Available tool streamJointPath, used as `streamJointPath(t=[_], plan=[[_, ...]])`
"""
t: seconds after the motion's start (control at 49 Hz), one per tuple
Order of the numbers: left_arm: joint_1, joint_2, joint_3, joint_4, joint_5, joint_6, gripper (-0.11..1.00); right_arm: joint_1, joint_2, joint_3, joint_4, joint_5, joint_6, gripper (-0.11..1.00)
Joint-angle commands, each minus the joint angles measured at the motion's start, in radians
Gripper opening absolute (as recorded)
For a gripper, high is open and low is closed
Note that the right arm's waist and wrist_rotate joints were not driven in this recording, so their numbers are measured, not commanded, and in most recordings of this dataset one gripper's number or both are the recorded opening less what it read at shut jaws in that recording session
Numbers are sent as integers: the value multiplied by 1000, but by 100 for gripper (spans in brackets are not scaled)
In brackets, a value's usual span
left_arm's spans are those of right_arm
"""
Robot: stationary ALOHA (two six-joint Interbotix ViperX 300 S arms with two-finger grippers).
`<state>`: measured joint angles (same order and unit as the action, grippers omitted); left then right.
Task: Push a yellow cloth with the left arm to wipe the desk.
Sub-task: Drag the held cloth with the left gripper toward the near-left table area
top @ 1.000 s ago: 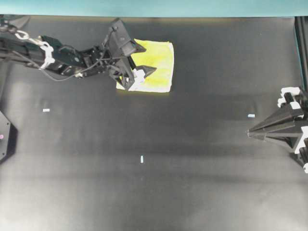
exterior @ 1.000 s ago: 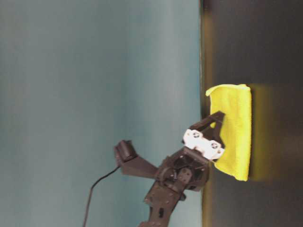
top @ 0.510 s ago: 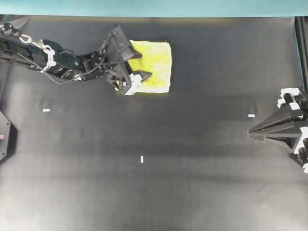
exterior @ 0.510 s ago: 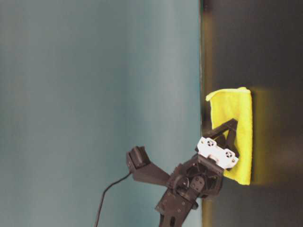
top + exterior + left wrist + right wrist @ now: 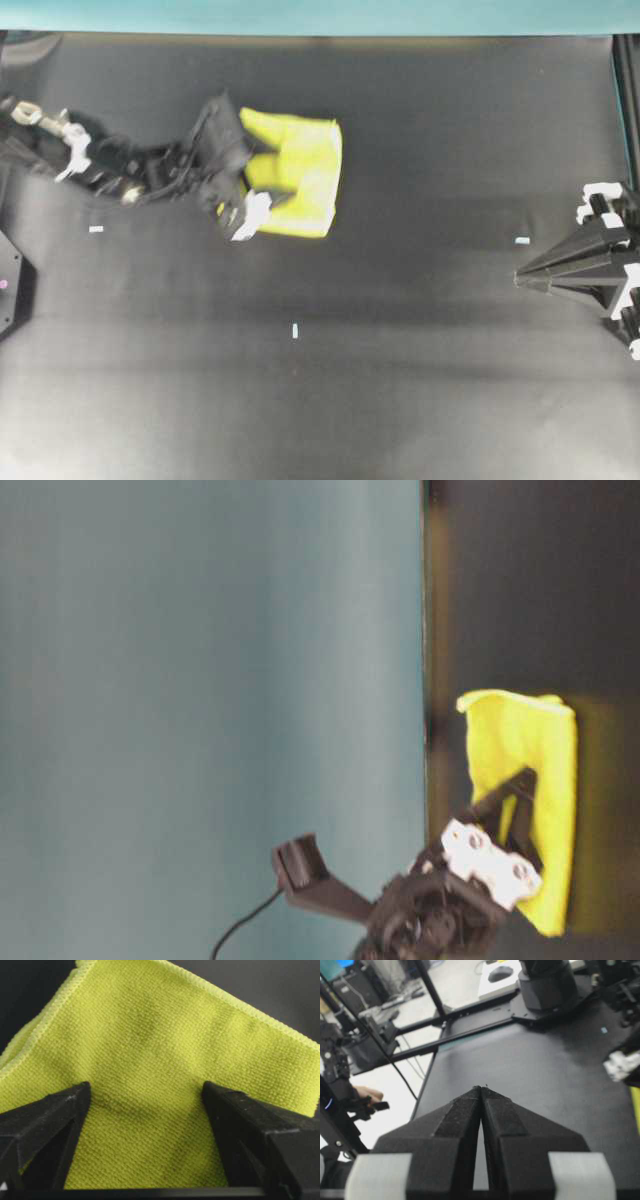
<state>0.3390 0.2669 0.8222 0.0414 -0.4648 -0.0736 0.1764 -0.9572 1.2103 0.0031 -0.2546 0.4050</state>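
**Left end effector spread wide over the yellow cloth**

Overhead view: the yellow cloth (image 5: pixel 298 172) sits on the black counter (image 5: pixel 400 380) up around 11 o'clock from the middle, not far from the teal strip (image 5: pixel 320 16) along the far edge. The left arm (image 5: pixel 130 165) comes in from 9 o'clock, and its left end effector (image 5: pixel 262 182) is over the cloth's 9 o'clock side, both fingers lying across the yellow. The picture's a bit blurry there. The right end effector (image 5: pixel 520 277) is parked way over at 3 o'clock, well apart from the cloth. A few tiny white tape marks (image 5: pixel 295 331) dot the counter.

Table-level view: this one's rotated. The cloth (image 5: pixel 545 770) lies flat, with the left end effector (image 5: pixel 510 810) on its near end.

Left wrist view: both black fingers (image 5: pixel 47 1130) are spread wide with cloth (image 5: pixel 155 1075) filling the gap between them, fingertips down on the fabric. It isn't pinching anything.

Right wrist view: the right end effector (image 5: pixel 481 1091) has its two fingers pressed together to a point, nothing between them, above bare counter (image 5: pixel 545 1070).
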Motion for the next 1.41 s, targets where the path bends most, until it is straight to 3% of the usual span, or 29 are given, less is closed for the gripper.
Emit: streamJointPath(t=[0.0,0.49,0.979,1.387], plan=[[-37,-34,34,2,-5,-5,88,0,8,-6,2,-8,0,1],[-176,-97,193,2,-5,-5,88,2,5,-6,2,-11,-2,1],[-403,-140,259,2,3,-75,88,2,3,-6,11,-11,0,1],[-598,-184,296,2,31,-77,88,2,3,-6,11,-12,-2,1]])
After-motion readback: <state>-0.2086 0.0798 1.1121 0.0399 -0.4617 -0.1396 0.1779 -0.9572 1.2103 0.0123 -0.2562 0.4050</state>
